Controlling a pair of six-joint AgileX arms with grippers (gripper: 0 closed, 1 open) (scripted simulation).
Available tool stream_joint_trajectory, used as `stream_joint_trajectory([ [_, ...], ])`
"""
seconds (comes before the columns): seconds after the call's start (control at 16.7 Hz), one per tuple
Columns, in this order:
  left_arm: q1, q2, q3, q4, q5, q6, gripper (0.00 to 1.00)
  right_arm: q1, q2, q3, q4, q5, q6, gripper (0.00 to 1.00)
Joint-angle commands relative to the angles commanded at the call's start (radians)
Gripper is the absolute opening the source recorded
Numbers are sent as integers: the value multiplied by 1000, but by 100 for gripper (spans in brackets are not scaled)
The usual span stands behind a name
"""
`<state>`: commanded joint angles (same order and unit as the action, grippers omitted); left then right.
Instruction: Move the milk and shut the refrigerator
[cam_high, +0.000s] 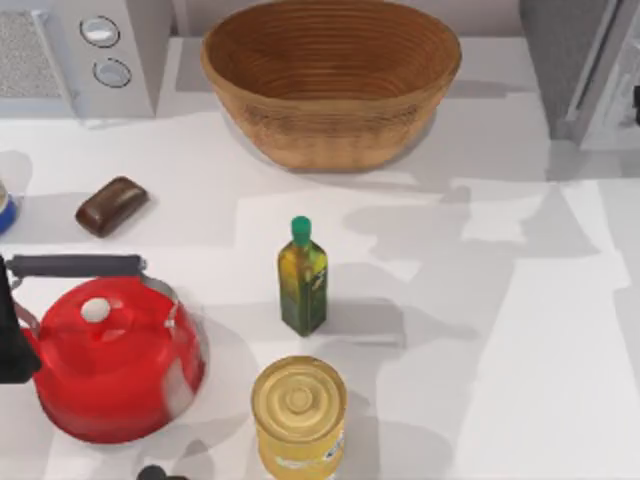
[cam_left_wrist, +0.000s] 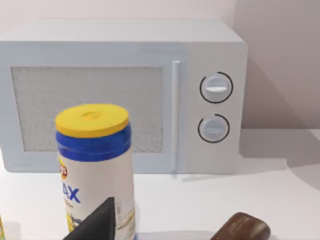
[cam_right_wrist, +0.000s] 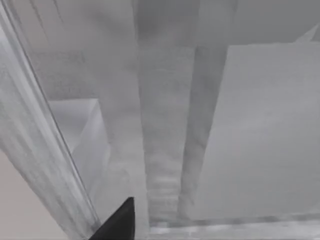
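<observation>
At the table's far right corner stands the refrigerator (cam_high: 560, 60), door ajar; right gripper (cam_right_wrist: 117, 222) faces its grey panels, grip unreadable; left arm (cam_high: 15, 345) parked beside the kettle (cam_high: 110, 365)

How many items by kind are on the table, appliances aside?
Containers: 3 (oil bottle, gold-lidded can, yellow-lidded canister)
Kettle: 1
Basket: 1
Brown bar: 1
Total: 6

Basket (cam_high: 331, 80) behind oil btl (cam_high: 303, 280).
</observation>
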<state>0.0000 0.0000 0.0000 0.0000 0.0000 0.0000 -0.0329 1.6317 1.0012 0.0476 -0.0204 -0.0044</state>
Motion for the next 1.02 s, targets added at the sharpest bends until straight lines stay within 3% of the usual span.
stream_joint_trajectory([
  [1.02, 0, 0, 0, 0, 0, 0, 100, 0, 351, 445, -90, 5, 3, 100],
])
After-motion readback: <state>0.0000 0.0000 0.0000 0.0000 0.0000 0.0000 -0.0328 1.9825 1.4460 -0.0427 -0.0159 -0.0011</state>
